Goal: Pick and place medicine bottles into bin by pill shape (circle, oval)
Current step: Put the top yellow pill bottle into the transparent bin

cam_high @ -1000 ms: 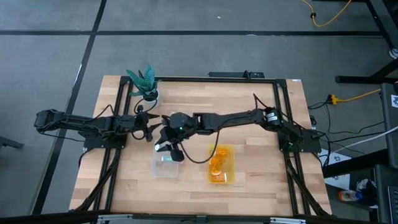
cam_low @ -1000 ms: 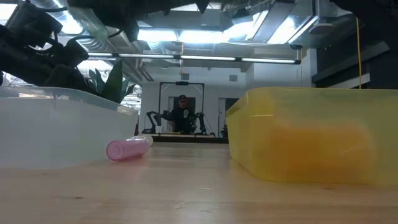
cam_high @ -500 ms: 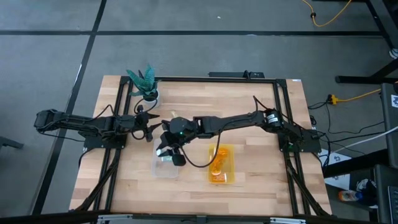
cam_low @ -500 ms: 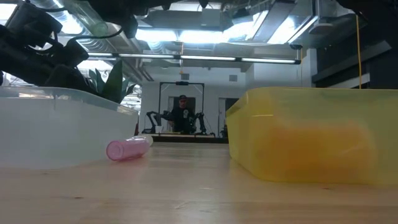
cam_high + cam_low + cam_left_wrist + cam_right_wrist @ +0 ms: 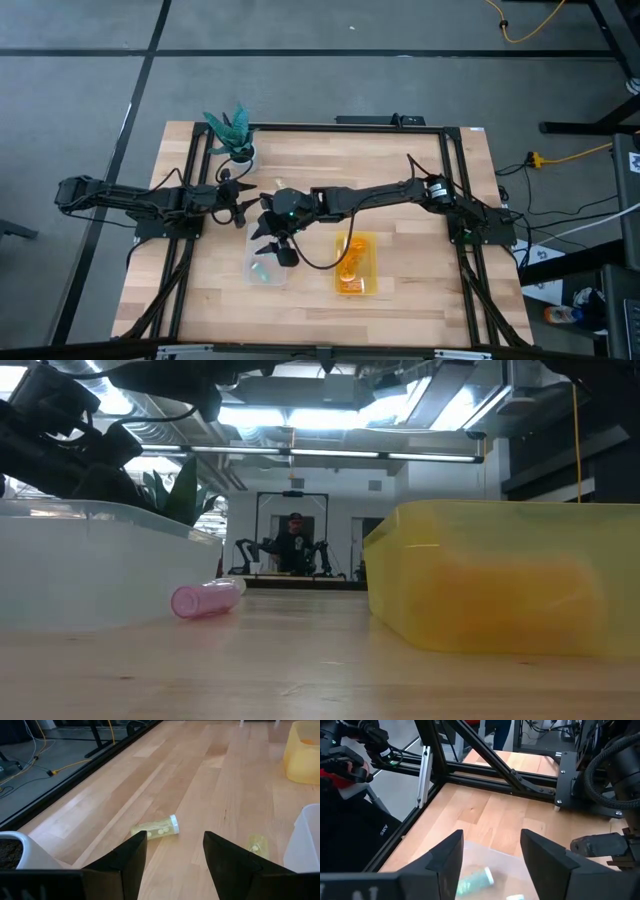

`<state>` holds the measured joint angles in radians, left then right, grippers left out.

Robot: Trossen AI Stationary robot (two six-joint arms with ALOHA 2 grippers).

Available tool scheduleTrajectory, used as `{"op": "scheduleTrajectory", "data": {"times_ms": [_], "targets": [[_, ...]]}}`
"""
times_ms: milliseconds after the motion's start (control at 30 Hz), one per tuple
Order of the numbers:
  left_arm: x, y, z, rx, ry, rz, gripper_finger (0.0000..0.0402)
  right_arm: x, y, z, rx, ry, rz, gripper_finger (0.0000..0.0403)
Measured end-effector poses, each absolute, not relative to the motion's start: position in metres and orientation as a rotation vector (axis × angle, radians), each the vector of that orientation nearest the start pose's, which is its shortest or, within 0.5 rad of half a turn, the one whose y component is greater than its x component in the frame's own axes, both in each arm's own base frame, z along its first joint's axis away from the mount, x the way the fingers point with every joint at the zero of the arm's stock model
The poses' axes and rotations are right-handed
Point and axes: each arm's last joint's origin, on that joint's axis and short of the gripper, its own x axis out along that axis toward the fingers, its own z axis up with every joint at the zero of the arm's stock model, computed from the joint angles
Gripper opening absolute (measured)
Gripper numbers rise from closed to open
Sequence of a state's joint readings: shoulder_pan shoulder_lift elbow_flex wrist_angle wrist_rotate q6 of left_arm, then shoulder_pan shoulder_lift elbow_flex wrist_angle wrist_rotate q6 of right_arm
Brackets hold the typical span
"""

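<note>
Above the clear bin (image 5: 265, 268), the right gripper (image 5: 487, 865) hangs spread and empty; a teal bottle (image 5: 472, 882) lies inside. Lowering carelessly risks clipping the bin wall, shifting it toward the yellow bin (image 5: 356, 266).

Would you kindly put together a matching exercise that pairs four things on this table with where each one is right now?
Things:
1. teal bottle
2. pink bottle
3. right gripper
4. pale yellow bottle

Places:
A. lying on bare wood ahead of the left gripper
B. lying on the table between the two bins
C. inside the clear bin
D. open above the clear bin

Pairs: 1-C, 2-B, 3-D, 4-A
</note>
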<state>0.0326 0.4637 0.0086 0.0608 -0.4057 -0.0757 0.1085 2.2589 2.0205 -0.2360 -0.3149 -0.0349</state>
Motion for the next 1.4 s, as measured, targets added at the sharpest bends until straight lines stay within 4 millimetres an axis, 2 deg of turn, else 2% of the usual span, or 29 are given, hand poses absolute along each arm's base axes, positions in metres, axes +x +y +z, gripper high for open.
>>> {"op": "scheduleTrajectory", "data": {"times_ms": [267, 567, 700, 800, 900, 967, 1067, 1167, 1400], "targets": [[0.117, 0.015, 0.132, 0.0, 0.374, 0.447, 0.019, 0.521, 0.064, 0.264, 0.004, 0.476, 0.373, 0.0206], [0.117, 0.015, 0.132, 0.0, 0.374, 0.443, 0.019, 0.519, 0.05, 0.257, -0.073, 0.557, 0.028, 0.0206], [0.117, 0.015, 0.132, 0.0, 0.374, 0.443, 0.019, 0.516, 0.036, 0.258, -0.051, 0.607, -0.198, 0.0206], [0.117, 0.015, 0.132, 0.0, 0.374, 0.443, 0.019, 0.51, 0.016, 0.257, -0.052, 0.665, -0.43, 0.0206], [0.117, 0.015, 0.132, -0.001, 0.374, 0.443, 0.019, 0.503, -0.007, 0.249, -0.029, 0.74, -0.559, 0.0206], [0.117, 0.015, 0.132, -0.001, 0.374, 0.443, 0.019, 0.501, -0.022, 0.245, 0.047, 0.755, -0.576, 0.0206], [0.117, 0.015, 0.132, -0.001, 0.374, 0.443, 0.019, 0.499, -0.043, 0.234, 0.172, 0.793, -0.519, 0.0206], [0.117, 0.015, 0.132, 0.0, 0.374, 0.443, 0.019, 0.501, -0.058, 0.223, 0.246, 0.76, -0.468, 0.0206], [0.117, 0.015, 0.132, 0.0, 0.374, 0.443, 0.019, 0.497, -0.077, 0.186, 0.271, 0.684, -0.485, 0.0206]]}}
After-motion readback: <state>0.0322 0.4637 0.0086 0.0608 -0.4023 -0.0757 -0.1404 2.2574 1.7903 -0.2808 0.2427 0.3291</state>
